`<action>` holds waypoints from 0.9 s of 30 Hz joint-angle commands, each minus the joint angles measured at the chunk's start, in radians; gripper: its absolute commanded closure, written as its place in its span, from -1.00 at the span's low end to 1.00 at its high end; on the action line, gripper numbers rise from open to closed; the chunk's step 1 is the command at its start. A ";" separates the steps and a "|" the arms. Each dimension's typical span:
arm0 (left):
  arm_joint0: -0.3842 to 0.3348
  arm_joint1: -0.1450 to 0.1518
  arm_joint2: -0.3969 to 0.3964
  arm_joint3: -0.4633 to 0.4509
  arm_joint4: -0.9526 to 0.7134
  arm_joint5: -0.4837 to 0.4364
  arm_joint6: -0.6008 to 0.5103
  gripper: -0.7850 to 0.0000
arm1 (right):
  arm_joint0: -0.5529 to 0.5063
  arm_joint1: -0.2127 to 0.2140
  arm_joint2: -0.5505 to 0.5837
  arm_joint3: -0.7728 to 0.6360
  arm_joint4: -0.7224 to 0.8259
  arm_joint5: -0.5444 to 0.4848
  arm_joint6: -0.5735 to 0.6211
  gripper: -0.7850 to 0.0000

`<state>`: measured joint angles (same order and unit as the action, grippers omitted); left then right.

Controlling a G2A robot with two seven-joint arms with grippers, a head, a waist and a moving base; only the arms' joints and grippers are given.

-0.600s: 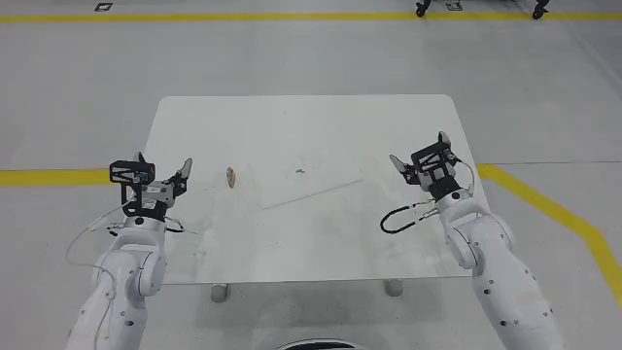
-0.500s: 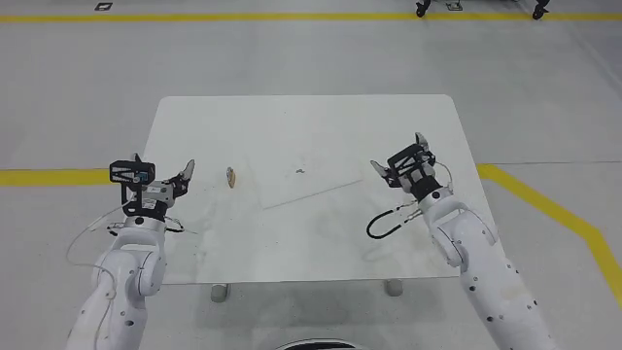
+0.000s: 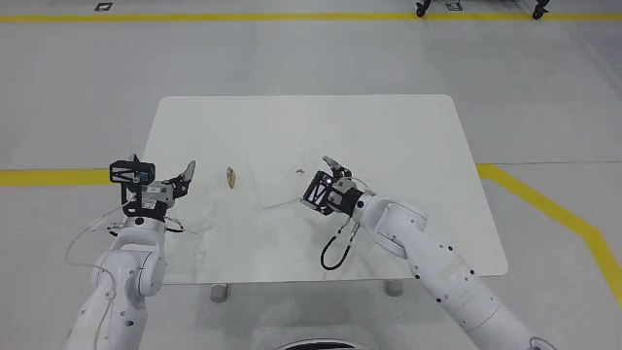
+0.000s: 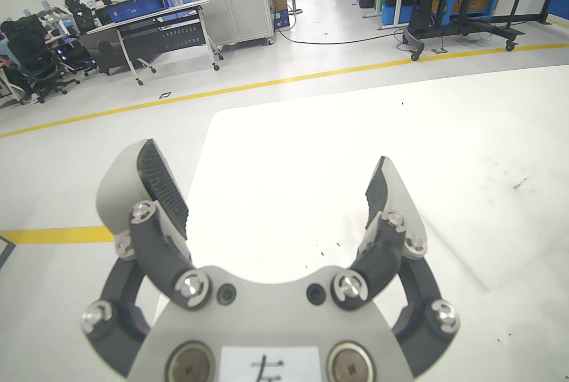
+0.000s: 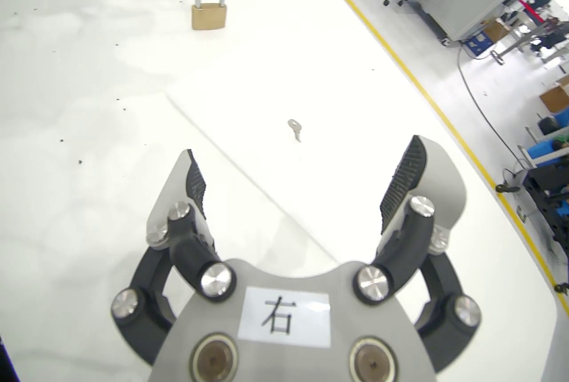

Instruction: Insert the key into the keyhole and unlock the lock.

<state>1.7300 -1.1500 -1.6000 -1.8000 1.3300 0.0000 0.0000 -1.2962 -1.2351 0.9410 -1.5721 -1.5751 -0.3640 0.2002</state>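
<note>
A small brass padlock with a steel shackle lies on the white table, left of centre; it also shows ahead in the right wrist view as the padlock. A small silver key lies near the table's middle. My right gripper hovers just right of the key, open and holding nothing. In its wrist view the key lies just beyond the right gripper. My left gripper stands open at the table's left edge, apart from the padlock, and its own view shows the left gripper open with nothing in it.
A thin straight crease or line runs across the tabletop by the key. A black cable loops from the right arm over the table's front part. Yellow floor tape runs past both table ends.
The right arm has swung left from the table's right edge to the middle, still moving as it nears the key, still open. The left arm, key and padlock have not moved.
</note>
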 commanded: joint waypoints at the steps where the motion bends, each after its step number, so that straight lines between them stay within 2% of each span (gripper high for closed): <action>1: 0.000 0.000 0.000 0.000 0.000 0.000 0.000 -1.00 | 0.034 -0.007 -0.019 0.031 0.012 -0.028 0.006 -1.00; 3: 0.000 0.000 0.000 0.000 0.000 0.000 0.000 -1.00 | 0.071 -0.015 -0.037 0.065 0.025 -0.042 0.018 -0.84; 5: 0.000 0.000 0.000 0.000 0.000 0.000 0.000 -1.00 | 0.111 -0.025 -0.058 0.101 0.033 -0.054 0.035 -0.78; 7: 0.000 0.000 0.000 0.000 0.000 0.000 0.000 -1.00 | 0.158 -0.038 -0.085 0.149 0.032 -0.048 0.091 -0.55; 11: 0.000 0.000 0.000 0.000 0.000 0.000 0.000 -1.00 | 0.245 -0.068 -0.144 0.244 0.044 -0.043 0.145 -0.54; 12: 0.000 0.000 0.000 0.000 0.000 0.000 0.000 -1.00 | 0.264 -0.076 -0.157 0.271 0.053 -0.038 0.155 -0.47; 13: 0.000 0.000 0.000 0.000 0.000 0.000 0.000 -1.00 | 0.286 -0.084 -0.167 0.302 0.047 -0.014 0.184 -0.05; 14: 0.000 0.000 0.000 0.000 0.000 0.000 0.000 -1.00 | 0.303 -0.094 -0.187 0.318 0.037 0.002 0.199 0.06; 20: 0.000 0.000 0.000 0.000 0.000 0.000 0.000 -1.00 | 0.383 -0.138 -0.246 0.428 0.072 0.001 0.191 -0.07; 23: 0.000 0.000 0.000 0.000 0.000 0.000 0.000 -1.00 | 0.410 -0.153 -0.264 0.467 0.081 -0.009 0.184 -0.06; 27: 0.000 0.000 0.000 0.000 0.000 0.000 0.000 -1.00 | 0.437 -0.173 -0.287 0.518 0.084 -0.009 0.185 -0.25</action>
<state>1.7300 -1.1500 -1.6000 -1.8000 1.3300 0.0000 0.0000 -0.8656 -1.4038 0.6587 -1.0677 -1.4933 -0.3728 0.3859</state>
